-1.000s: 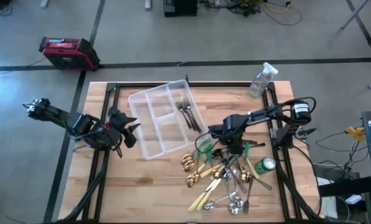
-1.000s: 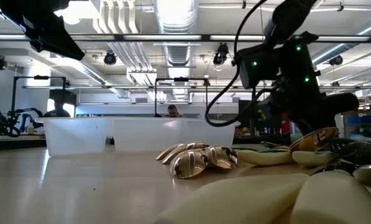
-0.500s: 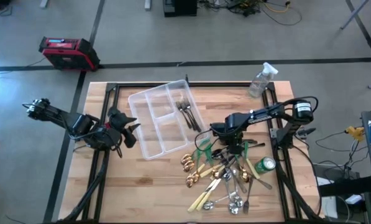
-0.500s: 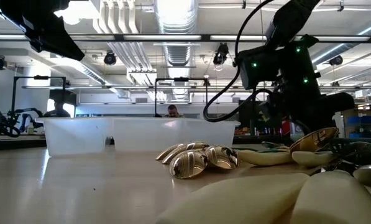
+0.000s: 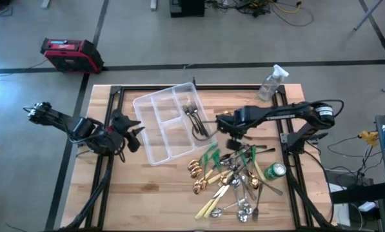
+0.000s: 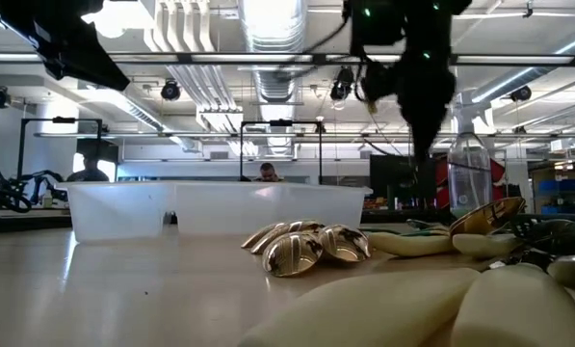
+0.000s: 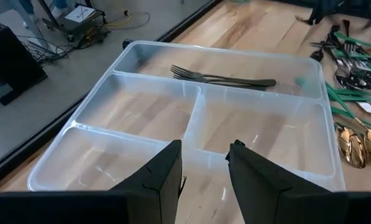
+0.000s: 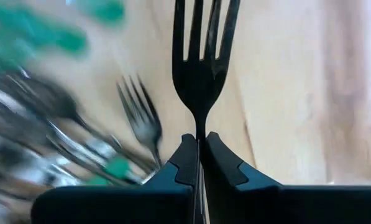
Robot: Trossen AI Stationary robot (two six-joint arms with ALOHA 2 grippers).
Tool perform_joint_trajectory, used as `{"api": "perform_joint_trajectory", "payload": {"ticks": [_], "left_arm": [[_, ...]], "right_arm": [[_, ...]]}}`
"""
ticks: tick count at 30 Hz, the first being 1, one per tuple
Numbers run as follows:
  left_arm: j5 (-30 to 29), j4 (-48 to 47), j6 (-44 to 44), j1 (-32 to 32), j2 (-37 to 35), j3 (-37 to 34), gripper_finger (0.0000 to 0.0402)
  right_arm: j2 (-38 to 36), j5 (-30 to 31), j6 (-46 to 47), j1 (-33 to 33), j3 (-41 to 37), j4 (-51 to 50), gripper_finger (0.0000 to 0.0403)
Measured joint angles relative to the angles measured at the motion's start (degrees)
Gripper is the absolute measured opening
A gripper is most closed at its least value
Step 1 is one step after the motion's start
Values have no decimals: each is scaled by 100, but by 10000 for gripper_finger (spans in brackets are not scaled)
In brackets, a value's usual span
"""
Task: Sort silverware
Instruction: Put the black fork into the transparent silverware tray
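Observation:
The silverware pile (image 5: 234, 180) of gold, silver, green-handled and cream-handled pieces lies at the near right of the table. A clear divided tray (image 5: 160, 138) sits left of it, with dark forks (image 7: 222, 78) in its far compartment. My right gripper (image 5: 229, 124) hangs between pile and tray, shut on a dark fork (image 8: 199, 68). In the low view that fork (image 6: 424, 135) hangs high above the table. My left gripper (image 7: 204, 168) waits open at the tray's left side. My right gripper pinches the dark fork by its narrow neck (image 8: 199, 127), just behind the tines, between its two fingers. The fingers point down from above and the tines stick out beyond the fingertips. The fork hangs lifted clear of pile and table.
A green can (image 5: 275, 170) lies at the pile's right edge. A clear spray bottle (image 5: 271, 82) stands at the far right corner. Bare wood shows on the near left of the table (image 5: 140, 200). A red box (image 5: 69, 53) sits on the floor beyond the table.
My right gripper has risen from the silverware pile and gone toward the far edge and the tray, rolling its wrist. A dark fork has come up with it, lifted clear of the pile.

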Motion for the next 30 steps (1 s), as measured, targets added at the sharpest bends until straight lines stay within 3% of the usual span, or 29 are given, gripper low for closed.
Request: {"api": "perform_joint_trajectory", "payload": {"ticks": [7, 13, 22, 30], "left_arm": [[-232, -10, 5, 0, -123, 61, 118], [-269, 4, 178, 0, -148, 340, 118], [-251, -40, 303, 0, -144, 540, 118], [-230, -132, 303, 0, -157, 540, 118]], "right_arm": [[267, -55, 1326, -113, 809, 1562, 0], [942, -642, 1582, -617, 1283, 2896, 0], [2366, -1469, 1967, -1434, 2021, 2869, 0], [2994, -1483, 2047, -1641, 2277, 2632, 15]]}}
